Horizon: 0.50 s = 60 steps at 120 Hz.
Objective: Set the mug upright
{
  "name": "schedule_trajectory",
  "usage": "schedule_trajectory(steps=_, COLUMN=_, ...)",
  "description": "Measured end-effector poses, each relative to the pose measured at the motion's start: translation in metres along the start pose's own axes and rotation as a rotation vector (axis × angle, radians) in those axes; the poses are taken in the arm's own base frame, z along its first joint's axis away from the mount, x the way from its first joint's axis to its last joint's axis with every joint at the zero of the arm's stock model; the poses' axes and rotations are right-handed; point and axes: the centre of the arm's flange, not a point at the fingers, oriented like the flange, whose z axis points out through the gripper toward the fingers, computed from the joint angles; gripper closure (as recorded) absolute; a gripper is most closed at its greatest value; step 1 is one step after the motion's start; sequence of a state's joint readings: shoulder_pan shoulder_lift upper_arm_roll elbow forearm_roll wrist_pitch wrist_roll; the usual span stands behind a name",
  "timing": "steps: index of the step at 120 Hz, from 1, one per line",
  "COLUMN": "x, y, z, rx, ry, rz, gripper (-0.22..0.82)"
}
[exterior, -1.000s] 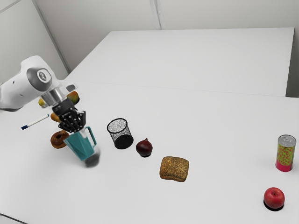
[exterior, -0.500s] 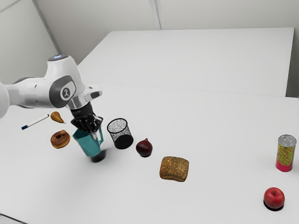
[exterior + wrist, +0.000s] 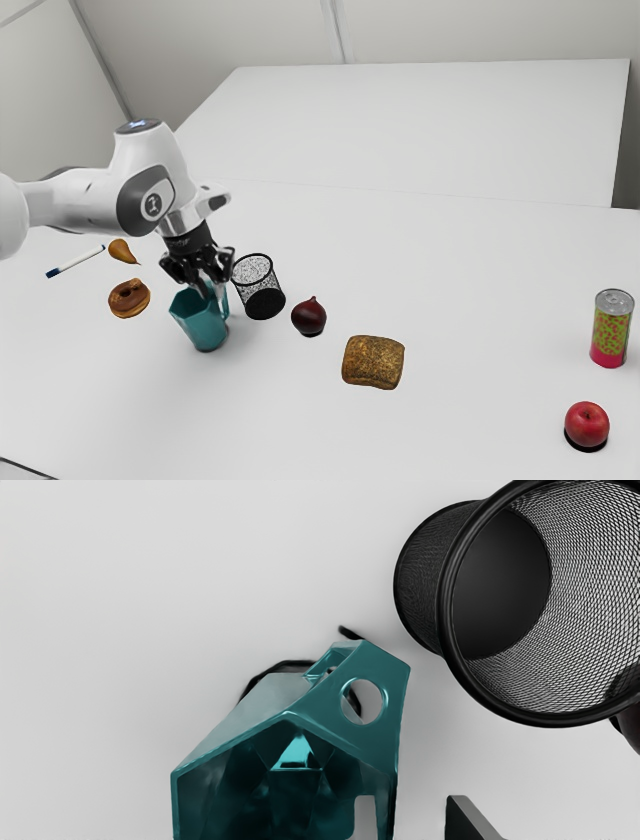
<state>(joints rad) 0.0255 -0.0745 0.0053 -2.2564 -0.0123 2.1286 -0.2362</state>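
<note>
"Nine things on that counter [image 3: 450,265], and the teal mug [image 3: 203,322] is over toward the exterior view's left, right? Is it standing or what?"

"Looks like it's bottom down, mouth up, base at the counter. Can't tell if it's dead straight or leaning a little tbh. The handle [image 3: 372,672] points toward the black mesh bin [image 3: 258,287], which is standing just beside it."

"ok and the pincer [image 3: 213,287]? Clamped on?"

"Nah, fingers are apart. It's right at the mug's rim, and in the wrist view the pincer [image 3: 410,800] has one finger [image 3: 365,817] inside the mouth and the other outside, with the mug's wall between. You can see a gap between the wall and that outer one."

"What else is lying around?"

"Glazed donut [image 3: 129,298] near the mug, then a pear [image 3: 122,250] and a white marker with a blue end [image 3: 76,261] behind the donut. On the bin's other side there's a red onion [image 3: 309,316], then a brown bread roll [image 3: 373,361]. Way over at the exterior view's right, an upright can [image 3: 611,328] and a red apple [image 3: 587,425]."
</note>
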Motion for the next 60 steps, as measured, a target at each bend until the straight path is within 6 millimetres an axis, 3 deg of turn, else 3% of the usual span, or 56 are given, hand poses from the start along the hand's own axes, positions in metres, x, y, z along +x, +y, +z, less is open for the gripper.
schedule_trajectory(steps=11, x=-0.002, y=0.003, z=-0.011, rx=-0.004, ry=0.017, rz=-0.011, gripper=0.32)
schedule_trajectory(steps=24, x=-0.002, y=0.008, z=-0.035, rx=-0.013, ry=0.049, rz=-0.018, gripper=0.19)
schedule_trajectory(steps=60, x=0.024, y=0.017, z=-0.14, rx=0.059, ry=0.185, rz=0.047, gripper=0.05)
